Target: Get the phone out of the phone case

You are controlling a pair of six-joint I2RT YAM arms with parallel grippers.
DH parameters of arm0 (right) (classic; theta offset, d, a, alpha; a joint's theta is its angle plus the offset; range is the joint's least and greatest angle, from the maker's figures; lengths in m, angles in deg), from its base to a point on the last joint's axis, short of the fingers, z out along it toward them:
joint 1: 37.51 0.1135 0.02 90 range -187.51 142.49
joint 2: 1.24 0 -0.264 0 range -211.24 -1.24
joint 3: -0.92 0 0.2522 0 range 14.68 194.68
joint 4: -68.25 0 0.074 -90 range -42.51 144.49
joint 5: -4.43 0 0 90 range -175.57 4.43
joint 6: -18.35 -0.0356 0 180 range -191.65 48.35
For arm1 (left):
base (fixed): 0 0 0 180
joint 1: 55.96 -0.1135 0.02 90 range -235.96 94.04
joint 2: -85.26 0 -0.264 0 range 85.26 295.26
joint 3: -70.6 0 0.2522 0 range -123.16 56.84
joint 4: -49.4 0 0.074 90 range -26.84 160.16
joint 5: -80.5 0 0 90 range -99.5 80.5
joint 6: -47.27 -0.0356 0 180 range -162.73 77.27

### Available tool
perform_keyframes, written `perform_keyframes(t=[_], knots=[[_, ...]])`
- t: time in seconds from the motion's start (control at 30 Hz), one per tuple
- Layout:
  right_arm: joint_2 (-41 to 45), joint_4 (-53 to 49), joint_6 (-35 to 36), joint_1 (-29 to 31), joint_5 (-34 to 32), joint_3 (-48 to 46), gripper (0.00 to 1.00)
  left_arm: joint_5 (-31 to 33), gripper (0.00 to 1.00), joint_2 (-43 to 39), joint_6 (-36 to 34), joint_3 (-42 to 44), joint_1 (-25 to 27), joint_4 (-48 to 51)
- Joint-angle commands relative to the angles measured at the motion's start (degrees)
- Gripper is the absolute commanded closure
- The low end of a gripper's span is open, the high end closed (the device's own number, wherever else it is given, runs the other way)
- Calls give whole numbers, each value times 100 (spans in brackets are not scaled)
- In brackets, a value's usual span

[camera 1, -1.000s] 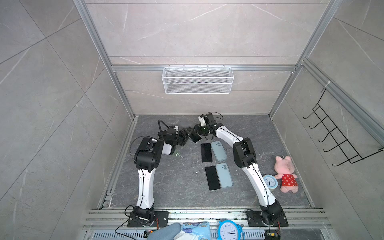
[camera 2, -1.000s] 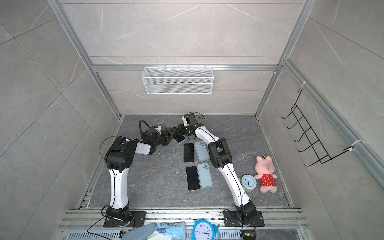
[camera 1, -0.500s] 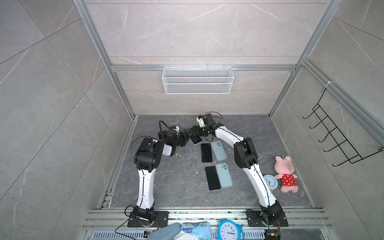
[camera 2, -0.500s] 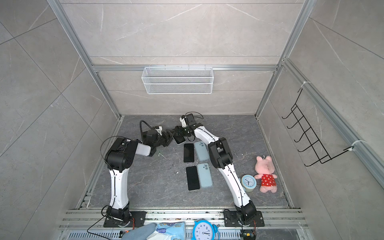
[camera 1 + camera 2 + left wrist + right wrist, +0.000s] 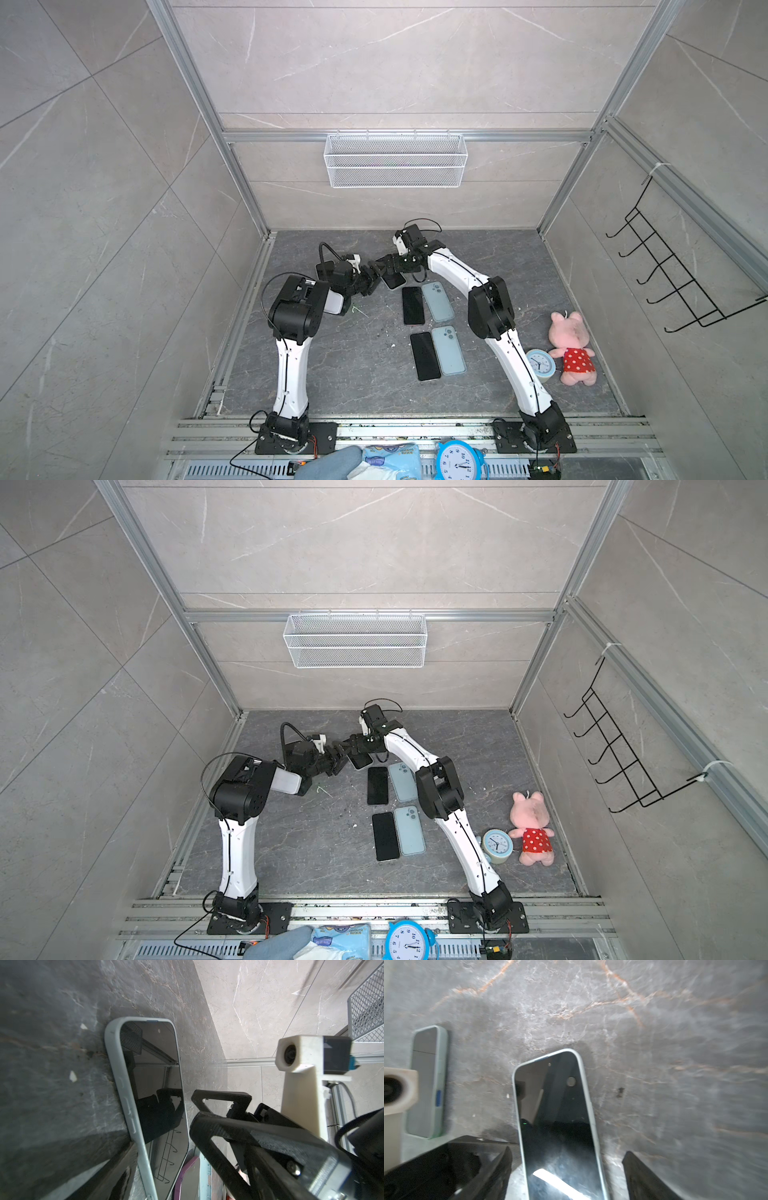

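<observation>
Two robot arms are reaching toward each other at the far middle of a dark marble bench (image 5: 332, 374). A phone (image 5: 558, 1126) is lying screen up on the bench, sitting inside its pale blue-green phone case (image 5: 124, 1088).

The right end effector (image 5: 384, 266) is hovering over one end of the phone. Its fingers are standing wide apart, one on each side of the phone, and neither is touching it in the right wrist view. The left end effector (image 5: 371, 279) is pointing at the same phone from the opposite side, with its fingers also parted and gripping nothing.

Just beside the cased phone, a black handset (image 5: 413, 305) is lying next to a pale blue shell (image 5: 437, 301). Nearer the arm bases, a second black handset (image 5: 424, 355) is lying next to a second pale blue shell (image 5: 448, 350). A pink plush toy (image 5: 571, 353) and a small blue clock (image 5: 540, 365) are resting just beside each other, to the right of the right arm.
</observation>
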Motion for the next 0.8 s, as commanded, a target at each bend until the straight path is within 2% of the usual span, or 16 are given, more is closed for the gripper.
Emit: perform_keyframes(t=[0.0, 0.13, 0.17, 0.3, 0.53, 0.77], knots=[[-473, -1655, 778, 1012, 222, -257, 14, 143, 16, -486, -32, -145, 264, -419], [-407, -1590, 854, 1045, 158, -340, 11, 464, 13, -1019, -484, 245, 73, 696], [-447, -1679, 891, 1059, 148, -247, 1, 546, 11, -1174, -605, 314, 20, 994], [-524, -1862, 955, 1083, 53, -75, 0, 760, 6, -1619, -932, 250, -127, 2118], [-450, -1958, 1076, 1092, 105, -199, 0, 897, 5, -1918, -921, 255, -324, 2693], [-455, -2093, 1079, 1097, -299, -207, 0, 1173, 9, -2263, -1251, 268, -416, 3677]])
